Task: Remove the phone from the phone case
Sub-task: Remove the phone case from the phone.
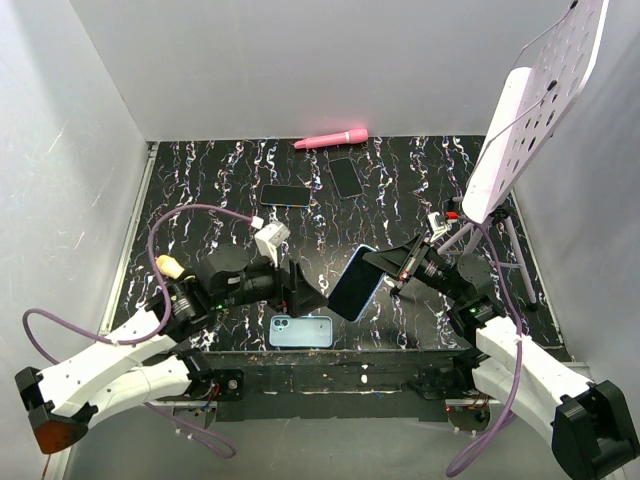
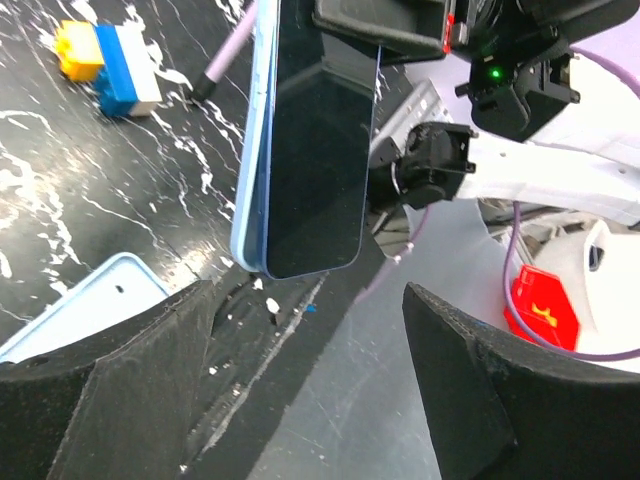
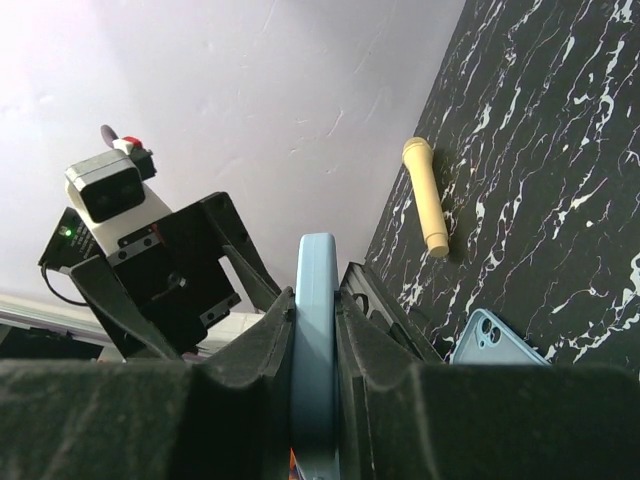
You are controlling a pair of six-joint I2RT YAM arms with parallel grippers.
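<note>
Inspector: Case position?

Technician: Phone case [image 1: 300,330] lies flat on the table [image 1: 420,180], at the near edge between the two arms.

Inspector: Phone?

Technician: Phone [image 1: 355,283] is out of the case, raised above the table and tilted, just behind the case. Right gripper [image 1: 395,265] is clamped narrowly on its upper end, one finger on each face.

Inspector: Left side?

Technician: Left gripper [image 1: 308,290] has its jaws spread wide, just beside the phone's lower end, not touching it.

Inspector: Farther back?

Technician: Two dark handsets [image 1: 286,195] lie flat near the far edge, with a pink stick [image 1: 330,138] behind them.
</note>
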